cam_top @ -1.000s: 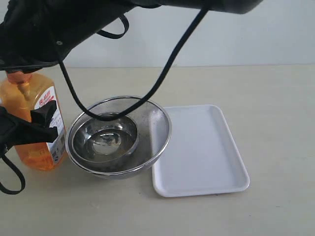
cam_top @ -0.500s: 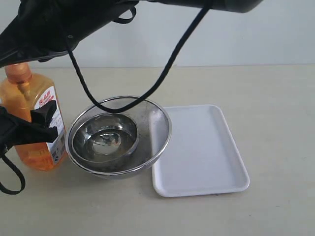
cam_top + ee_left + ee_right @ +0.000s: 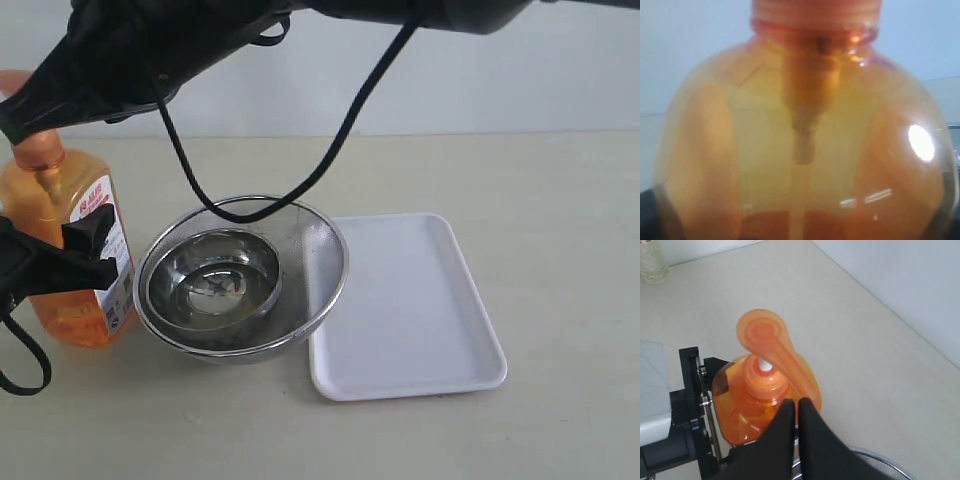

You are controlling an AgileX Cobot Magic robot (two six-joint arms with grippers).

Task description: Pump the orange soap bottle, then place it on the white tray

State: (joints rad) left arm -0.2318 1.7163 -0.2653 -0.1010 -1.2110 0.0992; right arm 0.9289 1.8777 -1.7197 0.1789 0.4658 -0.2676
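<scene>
A beige tabletop (image 3: 560, 200) meets a plain pale grey-blue wall (image 3: 560, 80)

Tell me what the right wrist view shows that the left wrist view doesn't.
Only the right wrist view shows the round orange pump head on its white stem, and the shut right claw. Only the left wrist view shows the pale dip tube inside. Both show the tall translucent orange soap bottle.

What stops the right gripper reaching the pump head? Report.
Nothing, it seems: likely reachable. The shut right gripper hangs close beside the pump head, and the left gripper holds only the bottle body.
</scene>
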